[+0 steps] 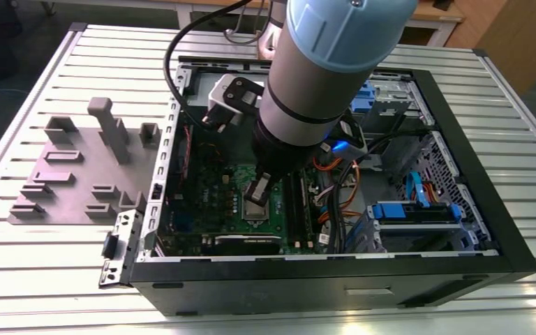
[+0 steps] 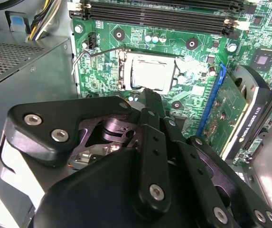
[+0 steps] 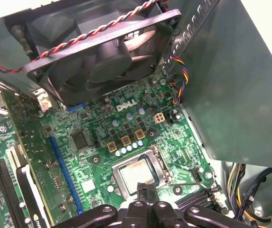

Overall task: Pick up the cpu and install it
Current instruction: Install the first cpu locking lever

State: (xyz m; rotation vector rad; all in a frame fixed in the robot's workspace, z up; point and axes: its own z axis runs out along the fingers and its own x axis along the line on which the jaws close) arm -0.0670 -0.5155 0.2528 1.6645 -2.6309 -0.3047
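Note:
The cpu lies flat in the socket of the green motherboard, its silvery top facing up; it also appears in the first wrist view as the cpu and in the exterior view as the cpu. My gripper hangs just above the socket's edge inside the open computer case. In both wrist views the dark fingertips are pressed together, and the gripper holds nothing. The thin socket lever stands raised beside the socket.
A black case fan with twisted red and black wire sits beyond the socket. Memory slots run along one side, a graphics card along another. A grey blocky fixture rests on the slatted table at the exterior view's left. Cables crowd the case middle.

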